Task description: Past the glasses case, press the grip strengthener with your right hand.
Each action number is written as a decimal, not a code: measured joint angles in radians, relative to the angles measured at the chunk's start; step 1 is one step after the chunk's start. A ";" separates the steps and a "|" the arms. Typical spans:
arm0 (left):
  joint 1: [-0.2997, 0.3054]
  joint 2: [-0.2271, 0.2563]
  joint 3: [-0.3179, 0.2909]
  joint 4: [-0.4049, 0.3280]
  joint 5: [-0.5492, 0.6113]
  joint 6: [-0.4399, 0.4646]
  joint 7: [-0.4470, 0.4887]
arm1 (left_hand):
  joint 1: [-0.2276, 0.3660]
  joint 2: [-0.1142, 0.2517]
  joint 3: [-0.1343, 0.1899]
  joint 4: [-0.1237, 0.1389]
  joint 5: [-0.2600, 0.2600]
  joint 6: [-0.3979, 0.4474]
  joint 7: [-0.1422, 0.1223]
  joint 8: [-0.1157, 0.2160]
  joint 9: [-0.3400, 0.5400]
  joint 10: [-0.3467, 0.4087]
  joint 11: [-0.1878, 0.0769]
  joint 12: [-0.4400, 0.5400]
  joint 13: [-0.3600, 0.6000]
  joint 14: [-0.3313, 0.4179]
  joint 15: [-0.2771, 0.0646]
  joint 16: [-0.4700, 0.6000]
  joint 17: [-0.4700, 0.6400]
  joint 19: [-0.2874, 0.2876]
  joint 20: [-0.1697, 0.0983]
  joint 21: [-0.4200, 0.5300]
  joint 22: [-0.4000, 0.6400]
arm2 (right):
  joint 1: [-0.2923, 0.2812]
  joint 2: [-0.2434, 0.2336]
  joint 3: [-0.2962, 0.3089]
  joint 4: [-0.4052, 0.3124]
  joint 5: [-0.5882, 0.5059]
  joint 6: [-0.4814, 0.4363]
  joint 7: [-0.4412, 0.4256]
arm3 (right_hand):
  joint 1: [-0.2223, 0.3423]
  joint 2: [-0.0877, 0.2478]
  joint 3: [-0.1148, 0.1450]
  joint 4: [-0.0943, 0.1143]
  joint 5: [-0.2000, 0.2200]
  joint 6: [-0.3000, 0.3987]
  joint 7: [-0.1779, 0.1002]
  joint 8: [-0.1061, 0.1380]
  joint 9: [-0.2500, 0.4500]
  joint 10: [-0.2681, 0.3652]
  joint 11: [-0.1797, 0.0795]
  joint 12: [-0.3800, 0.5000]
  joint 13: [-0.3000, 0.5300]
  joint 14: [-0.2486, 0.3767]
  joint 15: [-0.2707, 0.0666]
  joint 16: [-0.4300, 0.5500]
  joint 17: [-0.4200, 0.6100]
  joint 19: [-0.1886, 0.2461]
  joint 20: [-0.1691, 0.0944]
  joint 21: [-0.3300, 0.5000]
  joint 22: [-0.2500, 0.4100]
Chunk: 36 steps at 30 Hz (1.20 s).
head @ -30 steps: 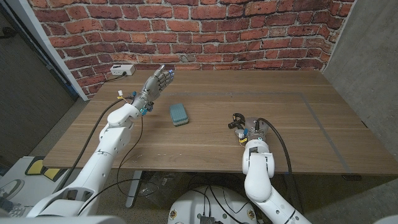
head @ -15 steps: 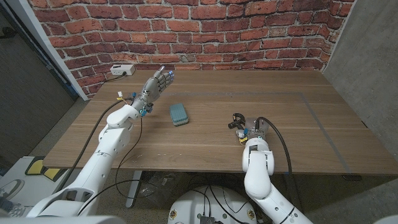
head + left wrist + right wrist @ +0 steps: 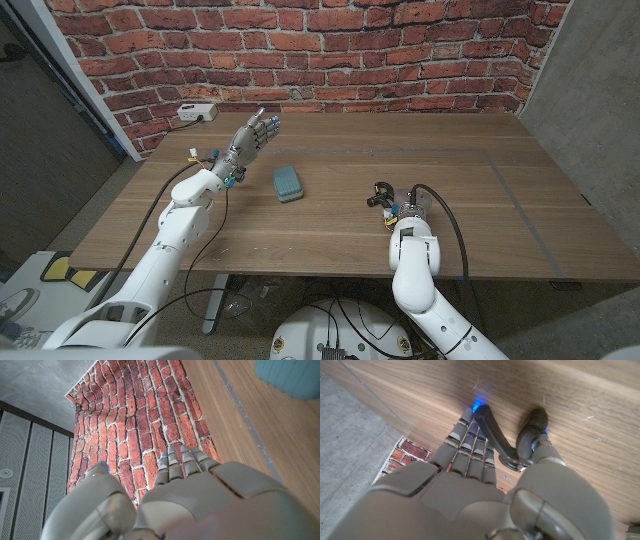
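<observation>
Squeezing the grip strengthener [image 3: 506, 442] is underway, the right hand [image 3: 403, 207] wrapping both handles between fingers [image 3: 470, 445] and thumb; next it needs firmer closing.

Wooden table [image 3: 480, 200] in front of me: teal glasses case [image 3: 288, 183] left of middle, black grip strengthener [image 3: 381, 194] right of it, white box [image 3: 198, 113] at far-left edge.

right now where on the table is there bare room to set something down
Bare wood spans the far right of the table, beyond the right hand on the grip strengthener. The front-left edge before the case is bare too. Tightest is between case and left hand.
</observation>
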 measured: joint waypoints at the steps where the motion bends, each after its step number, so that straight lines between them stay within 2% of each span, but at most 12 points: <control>1: -0.001 -0.001 0.000 0.001 0.000 0.000 -0.001 | 0.000 0.000 0.000 0.000 0.000 0.000 0.000 0.000 0.000 0.000 0.000 0.000 0.000 0.000 0.000 0.000 0.000 0.000 0.000 0.000 0.000 | 0.003 0.000 0.002 0.001 -0.002 0.001 0.005 | 0.014 0.002 0.009 -0.001 0.001 0.003 -0.003 0.000 0.000 0.003 -0.003 0.000 -0.001 0.003 -0.001 0.000 -0.001 0.006 0.001 0.000 0.001; 5: -0.001 -0.004 0.000 0.003 0.000 0.000 -0.001 | 0.000 0.000 0.000 0.000 0.000 0.000 0.000 0.000 0.000 0.000 0.000 0.000 0.000 0.000 0.000 0.000 0.000 -0.004 0.004 0.000 0.000 | 0.008 -0.001 0.006 0.002 -0.005 0.006 0.019 | 0.072 0.006 0.037 -0.007 0.007 0.023 -0.009 0.000 0.000 0.022 -0.010 -0.002 -0.002 0.037 -0.004 0.000 -0.001 0.030 -0.002 0.007 0.001; 10: -0.002 -0.006 0.000 0.003 0.003 0.001 -0.001 | 0.000 0.000 0.000 0.000 0.000 0.000 0.000 0.000 0.000 0.000 0.000 0.000 0.000 0.000 0.000 0.000 0.000 -0.005 0.005 0.000 0.000 | 0.014 -0.005 0.013 0.004 -0.003 0.013 0.034 | 0.109 0.000 0.056 0.002 0.009 0.047 -0.018 0.005 0.000 0.046 -0.017 -0.003 -0.002 0.077 -0.007 0.005 0.000 0.067 -0.010 0.023 0.000; 16: 0.001 -0.008 0.000 0.000 0.005 0.006 0.001 | 0.007 0.007 0.000 0.000 -0.004 0.000 0.000 0.000 0.000 0.002 0.002 0.000 0.000 0.000 0.000 0.000 0.000 -0.005 0.005 0.000 0.000 | 0.021 -0.011 0.017 0.008 0.009 0.015 0.054 | 0.113 -0.005 0.056 0.002 0.009 0.055 -0.025 0.005 0.001 0.052 -0.023 -0.003 0.000 0.101 -0.009 0.009 0.002 0.079 -0.015 0.030 0.001; 20: 0.002 -0.009 0.001 -0.004 0.006 0.008 0.001 | 0.007 0.007 0.000 0.000 -0.004 0.000 0.000 0.000 0.000 0.004 0.004 0.000 0.000 0.000 0.000 0.000 0.000 -0.005 0.005 0.000 0.000 | 0.024 -0.014 0.018 0.009 0.018 0.015 0.062 | 0.118 -0.009 0.064 0.010 0.009 0.079 -0.029 0.006 0.001 0.081 -0.026 0.004 0.000 0.144 -0.013 0.016 0.002 0.106 -0.020 0.042 0.001; 23: 0.002 -0.009 0.004 -0.005 0.007 0.008 0.001 | 0.007 0.007 0.000 0.000 -0.004 0.000 0.000 0.000 0.000 0.004 0.004 0.000 0.000 0.000 0.000 0.000 0.000 -0.005 0.005 0.000 0.000 | 0.025 -0.016 0.019 0.010 0.027 0.014 0.061 | 0.124 -0.015 0.070 0.015 0.009 0.105 -0.027 0.019 0.000 0.113 -0.027 0.015 -0.002 0.189 -0.020 0.020 0.006 0.140 -0.026 0.059 0.005; 30: -0.002 -0.010 0.007 -0.005 0.009 0.008 -0.005 | 0.007 0.007 -0.003 -0.003 -0.004 0.000 0.000 0.000 0.000 0.011 0.000 0.000 0.000 0.000 0.000 0.000 0.000 -0.005 0.005 0.000 0.000 | 0.019 -0.016 0.016 0.011 0.047 0.001 0.035 | 0.134 -0.026 0.077 0.016 0.005 0.145 -0.033 0.027 0.000 0.166 -0.034 0.021 -0.005 0.265 -0.036 0.030 0.006 0.186 -0.036 0.091 0.011; 36: -0.008 -0.010 0.009 0.000 0.010 0.009 -0.012 | 0.007 0.007 -0.003 -0.003 -0.004 0.000 0.000 0.000 0.000 0.011 0.000 0.000 0.000 0.000 0.000 0.000 0.000 -0.005 0.005 0.000 0.000 | 0.013 -0.015 0.009 0.010 0.066 -0.030 -0.015 | 0.134 -0.026 0.077 0.017 0.004 0.161 -0.028 0.028 0.000 0.175 -0.032 0.026 -0.007 0.271 -0.042 0.032 0.007 0.190 -0.040 0.100 0.015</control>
